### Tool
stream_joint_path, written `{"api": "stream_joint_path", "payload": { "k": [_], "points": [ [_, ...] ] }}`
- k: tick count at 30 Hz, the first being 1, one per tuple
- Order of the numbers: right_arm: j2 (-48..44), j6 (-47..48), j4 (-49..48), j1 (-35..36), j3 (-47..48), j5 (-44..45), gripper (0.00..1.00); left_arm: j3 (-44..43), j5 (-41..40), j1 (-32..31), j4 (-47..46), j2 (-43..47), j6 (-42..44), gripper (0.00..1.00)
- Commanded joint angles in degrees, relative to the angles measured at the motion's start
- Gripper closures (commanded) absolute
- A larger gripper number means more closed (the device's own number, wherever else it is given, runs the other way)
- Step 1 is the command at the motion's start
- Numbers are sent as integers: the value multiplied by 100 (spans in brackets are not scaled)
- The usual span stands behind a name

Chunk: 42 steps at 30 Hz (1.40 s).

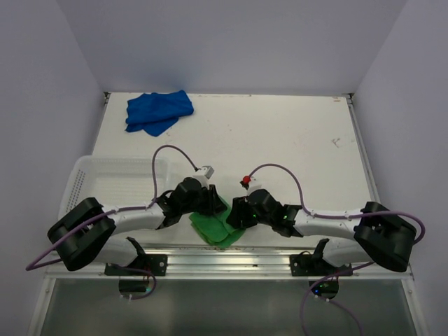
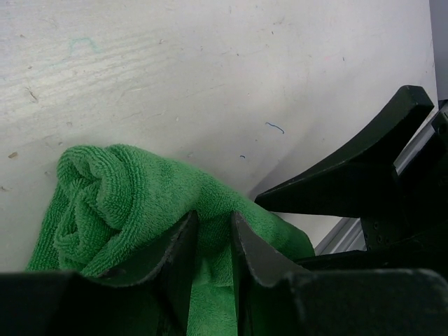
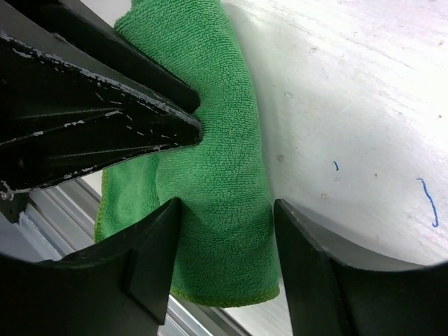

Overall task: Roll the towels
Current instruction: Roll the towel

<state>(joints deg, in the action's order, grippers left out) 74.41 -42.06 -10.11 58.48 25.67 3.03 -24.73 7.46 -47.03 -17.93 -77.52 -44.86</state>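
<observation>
**Inspector:** State the pose of each arm.

**Technician:** The left arm lies low along the near edge of the bench, its forearm reaching inward from a base at the outer corner. The right arm mirrors it. Both wrists pitch downward. The left tool and the right tool meet almost tip to tip, facing each other. A purple cable arcs above each wrist.

**Inspector:** Condition of the left tool?

**Technician:** Narrow. Its fingers are closed on a fold of the green towel. Cloth fills the slot between them, and a rolled lump bulges just ahead of the tips.

**Inspector:** And the right tool?

**Technician:** Wide. Its fingers stand astride the rolled part of the same towel, one on each flank, and the cloth between them shows no pinch. The left tool's fingers cross just ahead of it, against the cloth.

**Inspector:** Location of the towels?

**Technician:** The green towel lies on the bench directly under both tools, with a flat portion trailing back toward the near rail. The blue towel lies crumpled well ahead of the left tool, at the far edge. A white basket sits outboard of the left tool, beside its arm.

**Inspector:** Any legible marking?

**Technician:** A short blue stroke on the bench beside the right tool, too small to read as a character.
</observation>
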Motion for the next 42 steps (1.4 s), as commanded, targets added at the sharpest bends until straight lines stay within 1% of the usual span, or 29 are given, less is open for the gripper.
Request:
{"api": "stream_joint_path", "payload": {
  "k": [1, 3, 4, 7, 8, 9, 11, 15, 17, 21, 22, 24, 25, 26, 29, 30, 31, 32, 34, 36, 39, 42],
  "points": [
    [108, 31, -184, 6, -106, -223, 44, 267, -351, -26, 651, 17, 39, 70],
    [109, 93, -193, 6, -115, -259, 50, 276, -386, -26, 686, 35, 39, 70],
    [117, 163, -185, 6, -106, -276, 58, 267, -421, -26, 703, 61, 48, 69],
    [109, 294, -141, 14, -89, -276, 71, 153, -465, -26, 843, 105, 82, 68],
    [100, 321, -97, 14, -80, -224, 79, 5, -517, 0, 1062, 131, 92, 68],
    [82, 348, -79, 14, -71, -171, 82, -66, -579, 26, 1125, 166, 109, 66],
    [30, 453, -27, 23, -80, -40, 87, -189, -685, 71, 1222, 289, 171, 65],
    [-85, 664, 228, 50, 34, 478, 92, -575, -580, 386, 1423, 413, 355, 59],
    [-172, 770, 325, 85, 78, 707, 93, -725, -562, 457, 1529, 413, 478, 59],
    [-225, 963, 632, 295, 315, 1471, 94, -998, -544, 589, 1731, 465, 566, 55],
    [-208, 1050, 676, 365, 368, 1795, 94, -1059, -501, 615, 1732, 509, 566, 55],
    [-111, 1139, 799, 637, 526, 2165, 94, -1104, -483, 642, 1758, 544, 558, 54],
    [-68, 1235, 835, 873, 588, 2559, 95, -1121, -474, 659, 1767, 562, 557, 54],
    [2, 1297, 870, 1015, 640, 2754, 95, -1165, -465, 660, 1784, 580, 557, 53],
    [310, 1438, 993, 1445, 878, 3377, 95, -1201, -483, 668, 1785, 650, 566, 53],
    [485, 1464, 1019, 1560, 983, 3554, 95, -1218, -474, 677, 1985, 676, 566, 53],
    [565, 1490, 1176, 1770, 1045, 3738, 95, -1227, -474, 677, 2004, 729, 566, 53],
    [635, 1508, 1221, 1894, 1089, 4106, 95, -1236, -465, 677, 2048, 764, 566, 52],
    [898, 1517, 1379, 2218, 1256, 4459, 94, -1227, -474, 686, 2092, 878, 540, 52],
    [1083, 1473, 1493, 2395, 1404, 4880, 93, -1192, -491, 686, 2127, 1009, 514, 52],
    [1531, 1447, 1800, 2712, 1738, 5381, 93, -1192, -474, 686, 2224, 1203, 478, 51],
    [1953, 1508, 1985, 2985, 2063, 5638, 93, -1201, -456, 677, 2312, 1379, 461, 51]
  ]
}}
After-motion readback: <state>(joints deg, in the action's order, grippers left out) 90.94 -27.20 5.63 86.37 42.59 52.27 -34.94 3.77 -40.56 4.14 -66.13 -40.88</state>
